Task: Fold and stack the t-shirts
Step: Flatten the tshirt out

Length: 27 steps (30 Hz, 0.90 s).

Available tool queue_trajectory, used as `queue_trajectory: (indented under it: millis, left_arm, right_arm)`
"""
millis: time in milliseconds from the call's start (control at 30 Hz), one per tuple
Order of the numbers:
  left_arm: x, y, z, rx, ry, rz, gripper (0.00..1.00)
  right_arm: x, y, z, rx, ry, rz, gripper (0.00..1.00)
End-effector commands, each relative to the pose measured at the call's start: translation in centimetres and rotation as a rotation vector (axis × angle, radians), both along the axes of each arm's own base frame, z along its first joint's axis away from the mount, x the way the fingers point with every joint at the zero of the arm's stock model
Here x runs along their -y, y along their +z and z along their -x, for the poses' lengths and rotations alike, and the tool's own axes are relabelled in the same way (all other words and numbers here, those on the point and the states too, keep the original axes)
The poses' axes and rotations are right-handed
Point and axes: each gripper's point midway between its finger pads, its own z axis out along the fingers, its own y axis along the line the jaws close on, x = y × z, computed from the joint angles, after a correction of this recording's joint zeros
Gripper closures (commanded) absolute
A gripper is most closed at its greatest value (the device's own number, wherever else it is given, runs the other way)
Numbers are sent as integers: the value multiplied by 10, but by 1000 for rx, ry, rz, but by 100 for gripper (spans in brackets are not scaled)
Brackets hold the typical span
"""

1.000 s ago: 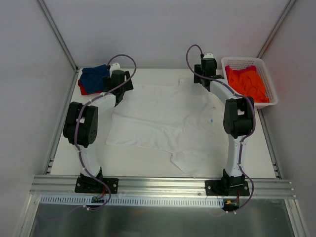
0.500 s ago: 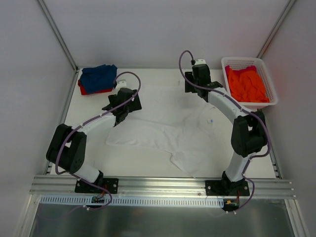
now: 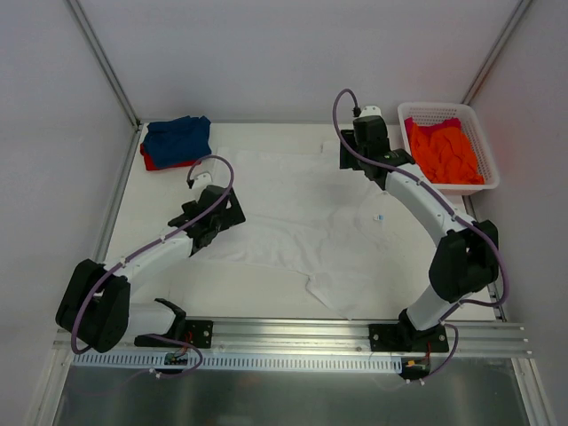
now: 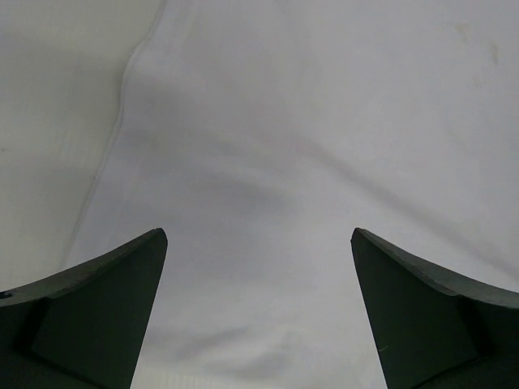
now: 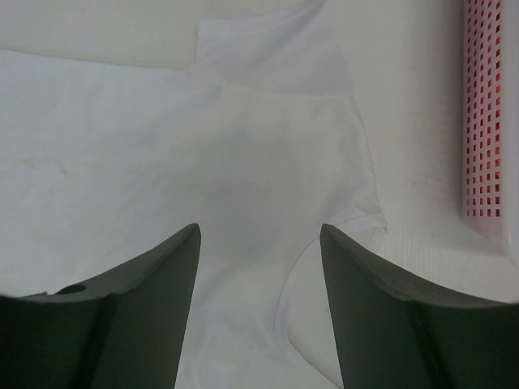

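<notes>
The large white t-shirt (image 3: 302, 213) lies spread across the middle of the table. My left gripper (image 3: 222, 217) is open and empty just above the shirt's left side; in the left wrist view (image 4: 258, 235) white cloth (image 4: 308, 121) fills the space between the fingers. My right gripper (image 3: 359, 155) is open and empty over the shirt's far right corner; the right wrist view (image 5: 259, 228) shows a sleeve (image 5: 276, 49) and a hem curve below it. The blue t-shirt (image 3: 177, 138) lies on the red t-shirt (image 3: 151, 162) at the back left. The orange t-shirt (image 3: 444, 151) lies in the basket.
The white lattice basket (image 3: 417, 110) stands at the back right corner, and its wall shows at the right edge of the right wrist view (image 5: 485, 121). Metal frame rails run along both sides and the front of the table (image 3: 124, 266).
My left gripper has swung from beside the blue and red stack toward the front, to above the white shirt's left side. My right gripper has shifted slightly near the shirt's far right corner.
</notes>
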Motion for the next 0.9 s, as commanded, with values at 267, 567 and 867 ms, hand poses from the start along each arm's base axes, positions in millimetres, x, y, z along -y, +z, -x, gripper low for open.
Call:
queue_trajectory:
  millis: [267, 567, 867]
  left_arm:
    - [5, -33, 52, -88, 37, 43, 1]
    - [-2, -55, 64, -132, 66, 0, 1]
    - [5, -72, 74, -193, 54, -2, 1]
  right_arm:
    - [8, 85, 6, 134, -26, -54, 35]
    - [12, 113, 24, 184, -4, -103, 34]
    - [15, 131, 39, 217, 14, -159, 34]
